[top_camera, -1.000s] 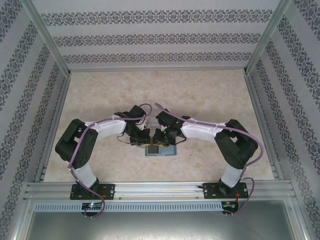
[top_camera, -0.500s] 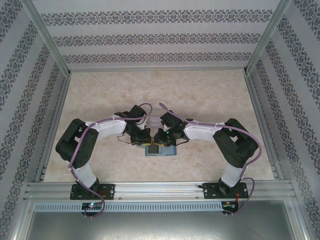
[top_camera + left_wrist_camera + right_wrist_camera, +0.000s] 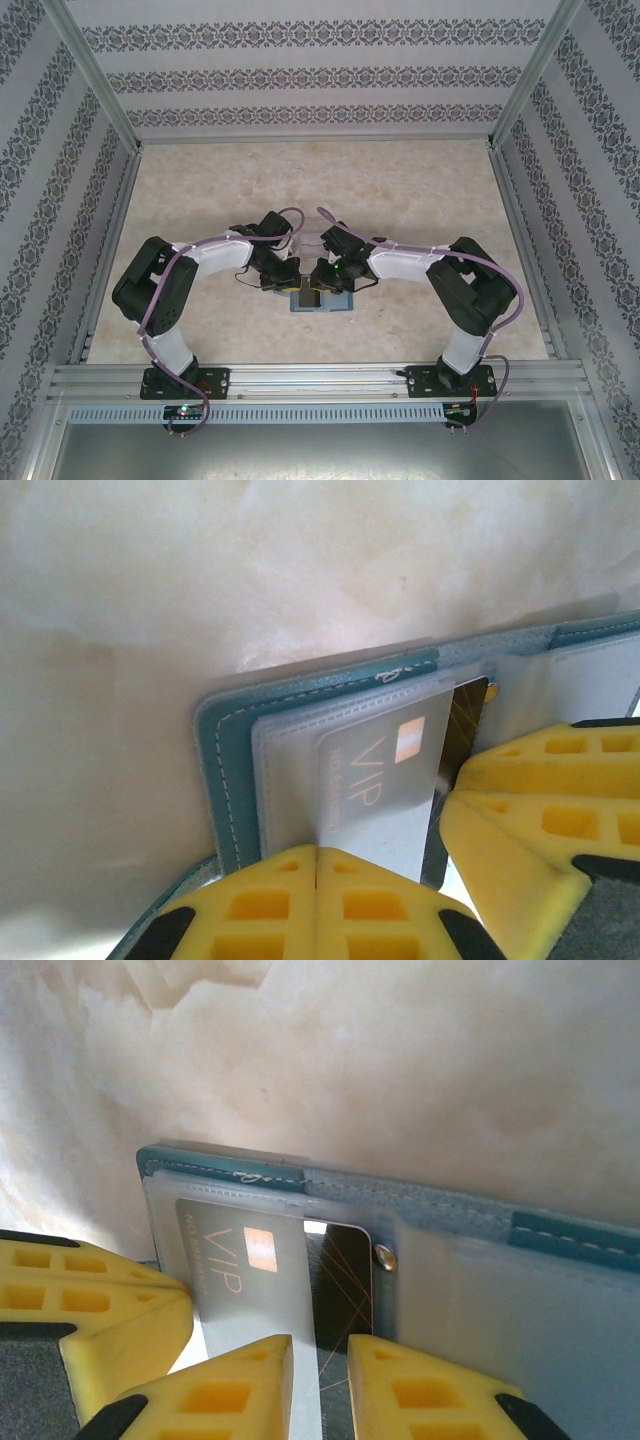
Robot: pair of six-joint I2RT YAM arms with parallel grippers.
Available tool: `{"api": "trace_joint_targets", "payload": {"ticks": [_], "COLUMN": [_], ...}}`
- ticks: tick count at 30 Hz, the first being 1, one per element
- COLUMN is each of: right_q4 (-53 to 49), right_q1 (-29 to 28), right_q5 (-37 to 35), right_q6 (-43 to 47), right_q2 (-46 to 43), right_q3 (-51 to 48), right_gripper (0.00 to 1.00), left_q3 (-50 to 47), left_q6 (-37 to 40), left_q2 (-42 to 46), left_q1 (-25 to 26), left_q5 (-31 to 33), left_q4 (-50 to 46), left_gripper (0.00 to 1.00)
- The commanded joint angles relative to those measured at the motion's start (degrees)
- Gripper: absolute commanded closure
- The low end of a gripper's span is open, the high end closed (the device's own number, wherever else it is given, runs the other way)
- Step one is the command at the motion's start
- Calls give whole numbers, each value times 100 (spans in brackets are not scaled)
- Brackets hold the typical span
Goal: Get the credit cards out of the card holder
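The card holder [image 3: 338, 305] is lying open and flat on the tabletop [image 3: 420, 190], about midway across and toward the near edge. I am watching it with both arms bent inward so that their wrists are meeting above it. From the left wrist I am seeing its teal stitched border framing a clear sleeve [image 3: 285, 780]. A grey VIP card [image 3: 385, 780] is lying within that frame, though I cannot tell whether it is inside the sleeve or on top of it. A dark card [image 3: 466, 715] with gold lines is sitting right against the grey one's far side. From the right wrist the dark card is ending just short of a small metal stud [image 3: 383, 1255], and the holder's other half is stretching away beyond it. The left jaws are standing closed, their yellow fingers [image 3: 250, 915] touching tip to tip over the near end of the VIP card, with nothing showing between them. The right jaws are standing a narrow gap apart, their fingers [image 3: 420, 1390] hanging over the near ends of both cards. The line where grey meets dark is showing through that gap. The two pairs of fingers are sitting just beside each other.
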State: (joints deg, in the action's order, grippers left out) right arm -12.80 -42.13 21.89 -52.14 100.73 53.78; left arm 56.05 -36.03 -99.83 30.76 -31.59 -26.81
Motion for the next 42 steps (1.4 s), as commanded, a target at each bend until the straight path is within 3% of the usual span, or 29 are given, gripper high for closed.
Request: {"api": "trace_joint_targets", "payload": {"ticks": [1,14,27,42], "right_q4": [-432,-466,-449,-116], "right_q1": [21,94,104,111], "right_q5": [-299,-252,-199,134], "right_q6": [150,206,375,448], "right_q2": [-180,-307,8,65], "right_q3": [34,-26,-47,-148], "right_gripper": [77,75,74,74], "left_q3": [-12,285,379,314], "left_q6": [136,76,-2,211], "left_q2": [-78,130,-198,-458], "left_q1": [71,125,309,317], "left_q5": [116,83,-57,292], "left_q4": [-276,-388,-202,-527], "left_gripper": [100,100,100,100]}}
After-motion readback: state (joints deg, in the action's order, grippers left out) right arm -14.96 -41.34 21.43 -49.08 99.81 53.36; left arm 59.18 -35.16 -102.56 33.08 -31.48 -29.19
